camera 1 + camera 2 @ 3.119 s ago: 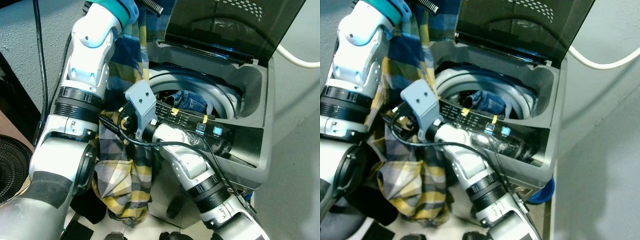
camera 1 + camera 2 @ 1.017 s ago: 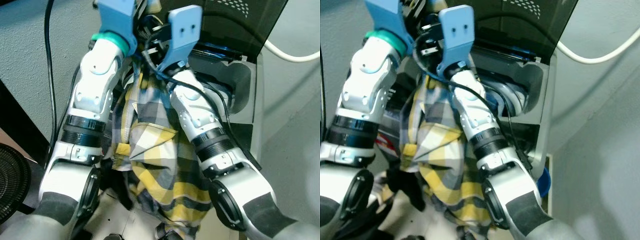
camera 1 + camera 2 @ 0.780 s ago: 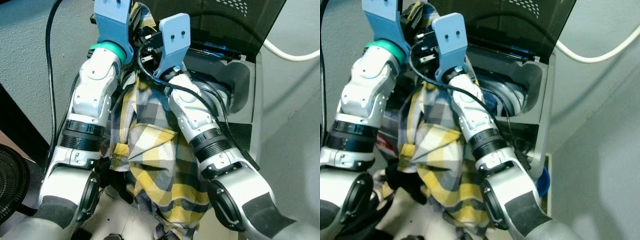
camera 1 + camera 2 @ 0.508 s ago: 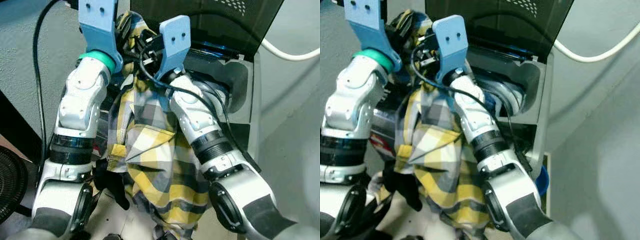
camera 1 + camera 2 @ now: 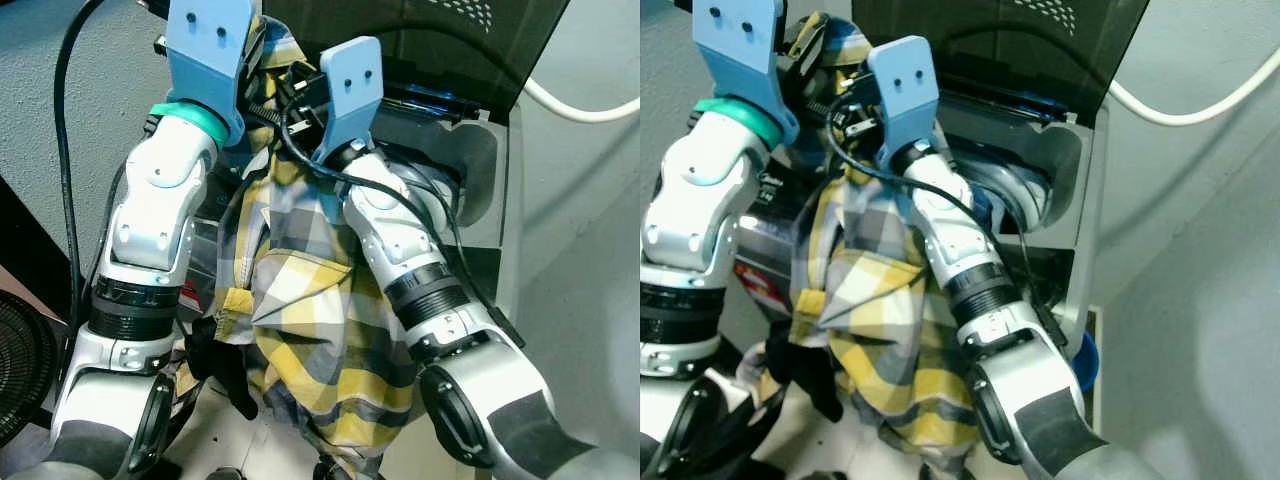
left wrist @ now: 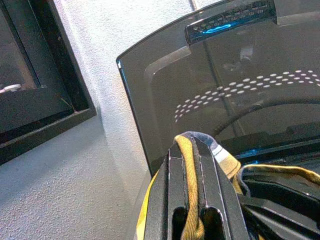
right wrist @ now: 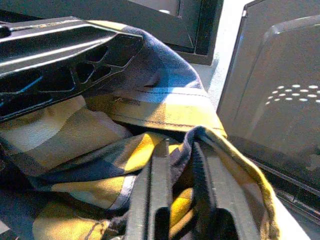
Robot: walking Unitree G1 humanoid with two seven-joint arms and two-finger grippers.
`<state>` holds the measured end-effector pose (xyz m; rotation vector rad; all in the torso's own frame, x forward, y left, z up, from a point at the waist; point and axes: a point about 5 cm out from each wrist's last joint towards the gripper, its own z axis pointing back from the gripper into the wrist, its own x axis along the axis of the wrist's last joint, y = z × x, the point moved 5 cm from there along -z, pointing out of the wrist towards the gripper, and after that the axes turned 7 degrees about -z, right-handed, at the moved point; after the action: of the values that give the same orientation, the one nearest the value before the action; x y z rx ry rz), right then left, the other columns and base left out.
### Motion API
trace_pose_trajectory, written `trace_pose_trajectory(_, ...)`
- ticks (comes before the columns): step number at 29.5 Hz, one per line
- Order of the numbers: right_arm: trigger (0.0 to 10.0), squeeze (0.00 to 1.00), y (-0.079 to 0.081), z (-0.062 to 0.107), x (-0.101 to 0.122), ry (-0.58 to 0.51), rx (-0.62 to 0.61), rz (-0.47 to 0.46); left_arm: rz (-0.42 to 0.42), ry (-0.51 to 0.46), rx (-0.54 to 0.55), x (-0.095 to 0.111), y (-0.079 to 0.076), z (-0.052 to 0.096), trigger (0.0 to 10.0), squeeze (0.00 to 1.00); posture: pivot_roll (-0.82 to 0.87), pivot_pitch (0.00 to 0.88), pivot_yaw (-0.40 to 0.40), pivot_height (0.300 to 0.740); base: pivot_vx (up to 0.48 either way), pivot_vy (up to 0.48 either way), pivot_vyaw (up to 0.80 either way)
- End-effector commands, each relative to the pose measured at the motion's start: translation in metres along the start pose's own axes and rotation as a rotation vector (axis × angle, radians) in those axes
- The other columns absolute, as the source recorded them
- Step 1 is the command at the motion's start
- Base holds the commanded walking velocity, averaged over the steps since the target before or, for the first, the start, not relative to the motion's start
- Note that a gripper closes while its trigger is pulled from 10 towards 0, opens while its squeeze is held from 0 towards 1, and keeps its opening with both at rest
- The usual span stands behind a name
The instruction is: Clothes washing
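A yellow, blue and white plaid shirt (image 5: pixel 310 330) hangs in front of the open top-loading washing machine (image 5: pixel 482 170). Both arms are raised with their wrists close together at the shirt's top edge. My left gripper (image 6: pixel 192 150) is shut on a yellow fold of the shirt, just before the raised lid (image 6: pixel 225 95). Right beside it, my right gripper (image 7: pixel 182 150) is shut on a bunched fold of the same shirt (image 7: pixel 150 100). A bit of blue clothing (image 5: pixel 983 207) shows in the drum behind my right arm.
The machine's dark lid (image 5: pixel 450 40) stands upright at the back. A white hose (image 5: pixel 585 108) runs along the grey wall on the right. A black fan (image 5: pixel 15 370) sits low on the left. A dark garment (image 5: pixel 228 365) dangles under the shirt. A blue tub (image 5: pixel 1087 365) lies beside the machine's base.
My right arm has come up from the machine's front and closed on the shirt's top beside the left gripper. In the last second the left arm shifted slightly left and down.
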<state>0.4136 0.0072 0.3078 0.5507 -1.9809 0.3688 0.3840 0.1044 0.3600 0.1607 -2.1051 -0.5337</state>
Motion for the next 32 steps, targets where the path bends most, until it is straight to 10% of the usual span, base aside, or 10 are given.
trace_pose_trajectory(1, 0.0, 0.00, -0.005, 0.003, -0.005, 0.018, -0.020, -0.007, -0.011, -0.014, -0.011, 0.003, -0.004, 0.002, 10.0, 0.00, 0.08, 0.006, -0.002, 0.728, 0.000, 0.000, 0.00)
trace_pose_trajectory(20, 0.0, 0.00, -0.016, 0.004, -0.003, 0.011, -0.078, 0.007, -0.015, -0.013, -0.026, 0.002, -0.007, 0.006, 10.0, 0.00, 0.08, 0.017, 0.005, 0.728, 0.000, 0.000, 0.00)
trace_pose_trajectory(21, 0.0, 0.00, -0.018, 0.004, -0.002, 0.007, -0.093, 0.010, -0.013, -0.001, -0.030, -0.001, -0.008, 0.008, 10.0, 1.00, 0.08, 0.018, 0.005, 0.728, 0.000, 0.000, 0.00)
trace_pose_trajectory(32, 0.0, 0.00, -0.021, 0.004, -0.002, 0.005, -0.106, 0.009, 0.002, 0.002, -0.008, -0.002, -0.004, 0.020, 10.0, 1.00, 0.08, 0.025, 0.009, 0.728, 0.000, 0.000, 0.00)
